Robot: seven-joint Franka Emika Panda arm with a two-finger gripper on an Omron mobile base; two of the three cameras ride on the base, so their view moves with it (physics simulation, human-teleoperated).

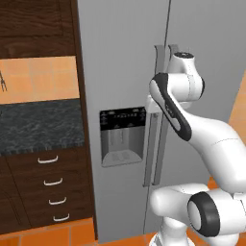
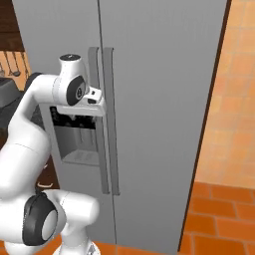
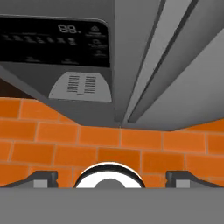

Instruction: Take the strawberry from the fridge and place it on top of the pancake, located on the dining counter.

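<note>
The fridge point(image 1: 120, 57) is a tall grey double-door unit with both doors closed, so the strawberry is hidden. Its two long vertical handles point(image 2: 107, 149) meet at the centre seam, and the black-panelled dispenser point(image 1: 122, 137) sits in the left door. My arm is folded in front of the left door, with the hand point(image 2: 94, 99) close to the handles at dispenser height. In the hand view my gripper point(image 3: 111, 177) points down along the door point(image 3: 131, 52), its fingertips point(image 3: 43, 177) far apart and open, with nothing between them. The pancake and the dining counter are out of view.
A black-topped wall counter point(image 1: 38, 125) with dark wood drawers adjoins the fridge on the left, under dark upper cabinets. Utensils point(image 2: 12, 62) hang on the wall there. Orange tiled floor point(image 3: 131, 144) runs below the doors. An orange tiled wall point(image 2: 234, 99) flanks the fridge's right side.
</note>
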